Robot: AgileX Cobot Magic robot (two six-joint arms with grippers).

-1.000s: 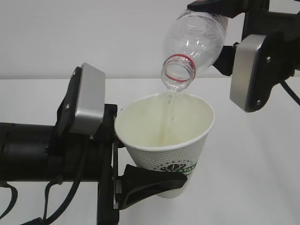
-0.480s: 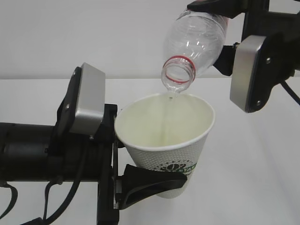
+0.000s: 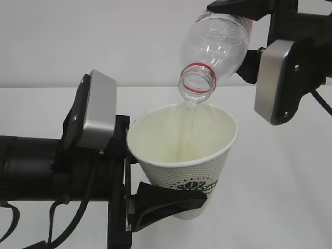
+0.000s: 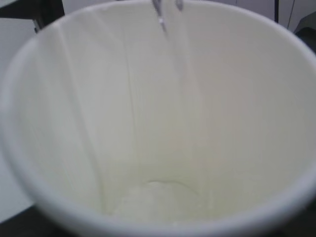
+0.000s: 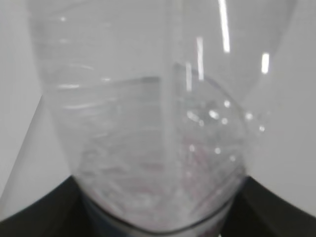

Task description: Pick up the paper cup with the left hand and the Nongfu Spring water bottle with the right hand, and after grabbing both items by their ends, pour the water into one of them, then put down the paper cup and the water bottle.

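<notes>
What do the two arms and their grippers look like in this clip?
Both are black. The left gripper has curved black plastic fingers, a rounded grey metal plate near its wrist, and loose black cables hanging below the thick black arm. The right gripper carries a matching grey plate with small screws and one black cable behind it. No markings show.
</notes>
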